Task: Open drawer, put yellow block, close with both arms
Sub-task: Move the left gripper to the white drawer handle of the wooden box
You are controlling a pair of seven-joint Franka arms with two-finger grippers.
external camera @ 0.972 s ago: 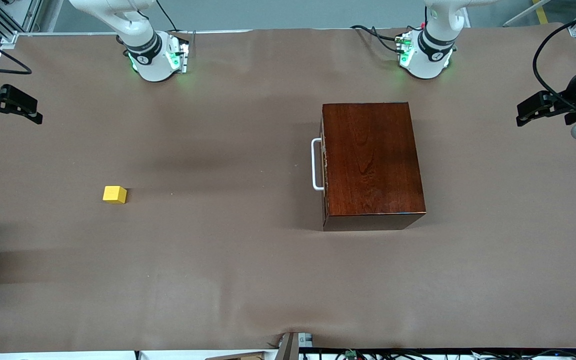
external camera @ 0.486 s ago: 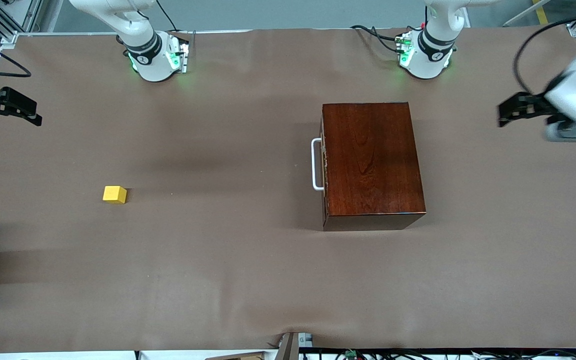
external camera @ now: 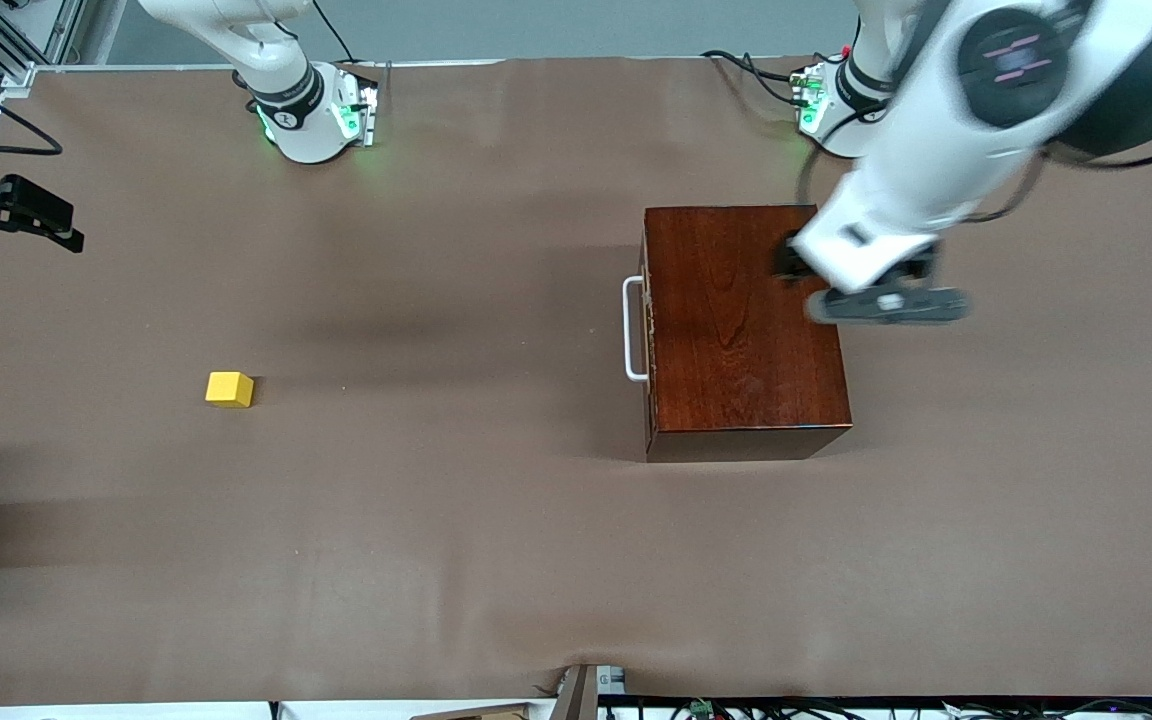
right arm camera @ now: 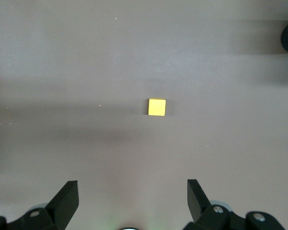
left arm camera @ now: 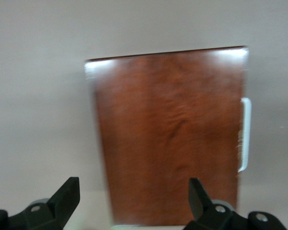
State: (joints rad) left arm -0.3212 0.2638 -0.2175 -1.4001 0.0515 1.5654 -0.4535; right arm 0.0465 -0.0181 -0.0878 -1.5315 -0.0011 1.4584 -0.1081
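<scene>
Swinging in from the table's end, the left gripper (external camera: 804, 262) now hangs over the wooden box (external camera: 736, 320); the drawer (external camera: 648, 330) is shut and the right gripper (external camera: 21, 215) waits as before. The left wrist view shows its fingers (left arm camera: 67, 196) spread wide, holding nothing. The right wrist view shows wide, empty fingers (right arm camera: 67, 196) above the yellow block (right arm camera: 157, 107) on the table (right arm camera: 62, 72).

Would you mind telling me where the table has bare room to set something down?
The widest bare patch lies between the yellow block and the drawer handle. The table strip nearer the camera is bare too. It is crowded only over the wooden box, where the left gripper hangs.
</scene>
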